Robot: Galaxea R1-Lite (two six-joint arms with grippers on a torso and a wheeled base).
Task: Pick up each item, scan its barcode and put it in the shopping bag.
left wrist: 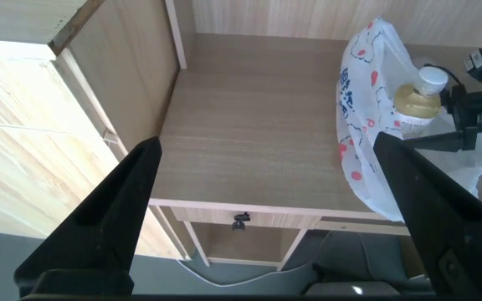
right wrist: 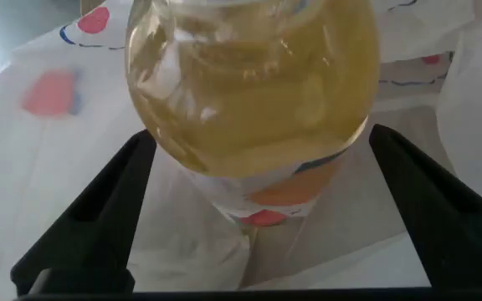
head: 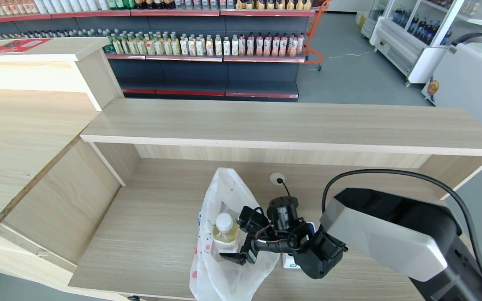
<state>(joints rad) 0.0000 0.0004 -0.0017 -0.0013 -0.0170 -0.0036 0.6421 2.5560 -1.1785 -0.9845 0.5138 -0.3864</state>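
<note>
A clear bottle (head: 225, 231) of yellow drink with a white cap stands upright in the mouth of the white shopping bag (head: 220, 190), which has red and blue spots. My right gripper (head: 232, 242) is open around the bottle's body, one finger on each side. In the right wrist view the bottle (right wrist: 253, 92) sits between the black fingers (right wrist: 86, 226) with the bag's plastic (right wrist: 48, 150) below it. The left wrist view shows the bag (left wrist: 360, 100), the bottle (left wrist: 417, 96) and the right gripper (left wrist: 469, 117). My left gripper (left wrist: 268, 142) hangs open over the desk's left front edge.
A black cable comes out of a small white grommet in the lower desk (head: 153, 234) behind the right wrist. A small white and green box (head: 290, 262) lies under the right arm. A raised counter (head: 291, 125) runs along the back; a side wall (head: 65, 205) closes the left.
</note>
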